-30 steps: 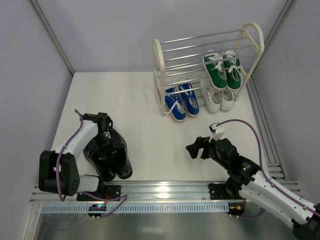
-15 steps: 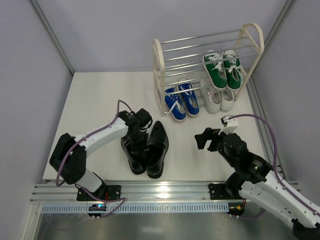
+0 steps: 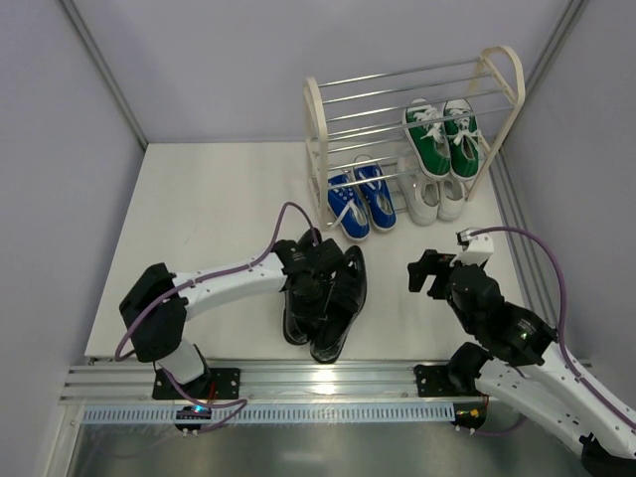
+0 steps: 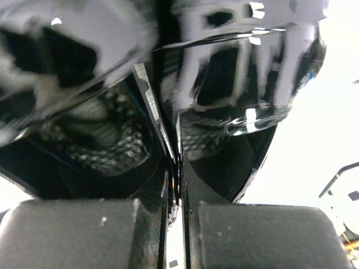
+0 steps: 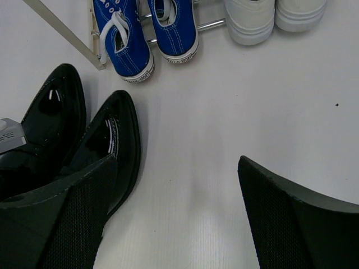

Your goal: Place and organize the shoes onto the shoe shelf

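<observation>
Left tool [image 3: 314,282] clamping black shoes [image 3: 336,323]

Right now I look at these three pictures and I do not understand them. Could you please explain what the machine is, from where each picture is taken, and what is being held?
This is a robot: two arms bolted to the near edge of a table. One picture looks down from above; the other two come from a camera on each wrist. The left gripper is shut on the black shoes, pinching their inner edges together; its close picture shows that glossy leather. The right gripper is open and holds nothing. At the back, the shoe shelf carries green sneakers, blue sneakers and white sneakers.
</observation>
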Controlling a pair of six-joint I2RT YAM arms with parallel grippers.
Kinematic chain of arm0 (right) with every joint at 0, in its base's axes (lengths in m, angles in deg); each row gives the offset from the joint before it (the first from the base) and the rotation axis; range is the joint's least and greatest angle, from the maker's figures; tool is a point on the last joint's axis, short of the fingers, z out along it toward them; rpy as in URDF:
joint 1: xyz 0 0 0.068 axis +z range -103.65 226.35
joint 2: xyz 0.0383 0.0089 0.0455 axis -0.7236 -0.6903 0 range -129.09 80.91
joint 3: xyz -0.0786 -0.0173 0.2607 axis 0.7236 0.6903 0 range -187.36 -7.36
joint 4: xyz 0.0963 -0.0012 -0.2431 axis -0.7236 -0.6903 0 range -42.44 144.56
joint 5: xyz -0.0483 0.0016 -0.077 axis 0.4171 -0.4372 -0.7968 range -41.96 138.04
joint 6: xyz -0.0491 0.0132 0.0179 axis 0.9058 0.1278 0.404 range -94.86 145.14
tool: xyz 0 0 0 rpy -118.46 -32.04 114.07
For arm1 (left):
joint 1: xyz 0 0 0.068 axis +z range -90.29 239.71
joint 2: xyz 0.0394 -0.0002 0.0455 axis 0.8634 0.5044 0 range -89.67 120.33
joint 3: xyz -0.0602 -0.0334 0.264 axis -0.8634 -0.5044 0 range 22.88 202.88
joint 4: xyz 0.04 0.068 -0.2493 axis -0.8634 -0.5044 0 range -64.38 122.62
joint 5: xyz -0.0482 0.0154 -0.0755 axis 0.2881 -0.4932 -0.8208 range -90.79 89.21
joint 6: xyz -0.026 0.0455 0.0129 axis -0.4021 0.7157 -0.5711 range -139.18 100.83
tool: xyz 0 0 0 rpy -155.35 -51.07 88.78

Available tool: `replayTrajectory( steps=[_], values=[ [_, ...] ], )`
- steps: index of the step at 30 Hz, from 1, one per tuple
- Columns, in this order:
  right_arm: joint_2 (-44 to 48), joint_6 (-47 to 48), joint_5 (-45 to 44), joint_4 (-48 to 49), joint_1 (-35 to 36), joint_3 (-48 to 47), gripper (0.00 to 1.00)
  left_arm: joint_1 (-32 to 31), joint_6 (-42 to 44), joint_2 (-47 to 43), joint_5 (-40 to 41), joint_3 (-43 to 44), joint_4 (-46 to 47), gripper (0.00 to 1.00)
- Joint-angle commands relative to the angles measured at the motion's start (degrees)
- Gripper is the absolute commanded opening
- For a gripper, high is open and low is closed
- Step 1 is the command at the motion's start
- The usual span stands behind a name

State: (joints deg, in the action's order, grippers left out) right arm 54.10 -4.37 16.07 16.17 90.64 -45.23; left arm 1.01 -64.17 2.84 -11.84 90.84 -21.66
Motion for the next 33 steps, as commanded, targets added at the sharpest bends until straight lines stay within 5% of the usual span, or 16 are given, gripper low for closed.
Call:
replayTrajectory(
  steps=[1,5,12,17,33],
  values=[
    [-2.19,0.51,-4.07,-1.25,0.27,-3.79,0.89,-4.94,-1.76,-0.74,-11.36,0.15,4.01,0.00],
    [-4.47,1.48,-4.86,-0.46,0.35,-5.20,0.89,-5.02,-1.59,-2.68,-10.75,-0.90,3.22,0.01],
    [-6.76,0.78,-3.81,1.30,0.35,-4.94,0.89,-4.76,0.26,-1.80,-0.57,-1.79,-1.52,0.53],
    [-6.59,0.34,-3.63,0.86,0.35,-4.32,0.89,-4.67,1.48,-5.06,9.81,-0.55,-3.99,0.73],
    [-5.71,0.43,-3.98,0.86,0.36,-3.44,0.90,-4.58,5.09,-4.18,3.31,-4.59,-3.29,0.70]
  ],
)
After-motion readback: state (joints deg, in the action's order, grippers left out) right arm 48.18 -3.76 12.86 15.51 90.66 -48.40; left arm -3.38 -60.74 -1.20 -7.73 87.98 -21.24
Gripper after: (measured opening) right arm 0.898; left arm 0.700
